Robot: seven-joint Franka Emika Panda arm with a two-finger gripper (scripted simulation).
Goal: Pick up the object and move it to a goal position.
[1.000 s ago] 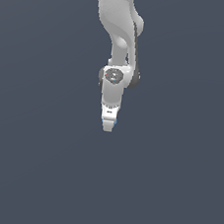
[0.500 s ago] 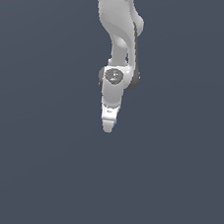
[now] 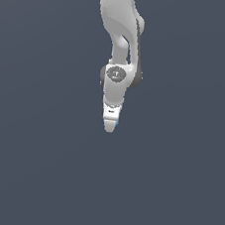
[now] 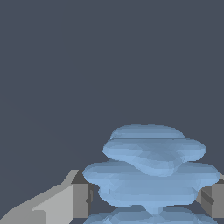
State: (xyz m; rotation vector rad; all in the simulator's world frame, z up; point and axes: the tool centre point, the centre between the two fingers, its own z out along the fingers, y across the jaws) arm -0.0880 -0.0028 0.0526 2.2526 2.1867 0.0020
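tool: my tool [image 3: 110,128] hangs off the arm [image 3: 121,16] pointing straight down, mid-frame in the exterior view. In the wrist view the two fingers [image 4: 65,201] sit either side of the object, one pad right up against it and the other at its far edge, so I'd call it clamped on the object.

object: the light-blue object [image 4: 151,173] fills the gap between the fingers in the wrist view. From outside I can barely see it, just a sliver of blue at the tool tip.

shape: lumpy, stacked-looking layers, wider in the middle band, narrower at the top. Nothing flat to press on.

weight: my guess is light, it's a small clump that fits inside the tool's span.

stiffness: can't tell from a render. No visible squash where the pad meets it, so I'm treating it as rigid.

slip: the bumps worry me a bit. Pads on rounded ridges could let it roll or twist if I swing hard.

where to hold: I'd want the widest middle band, which looks like where the pads sit.

surroundings: plain dark grey everywhere, and I can't make out whether it's lifted or resting on a table. No goal marker that I can spot.

next: I'd go slow and steady toward the goal.
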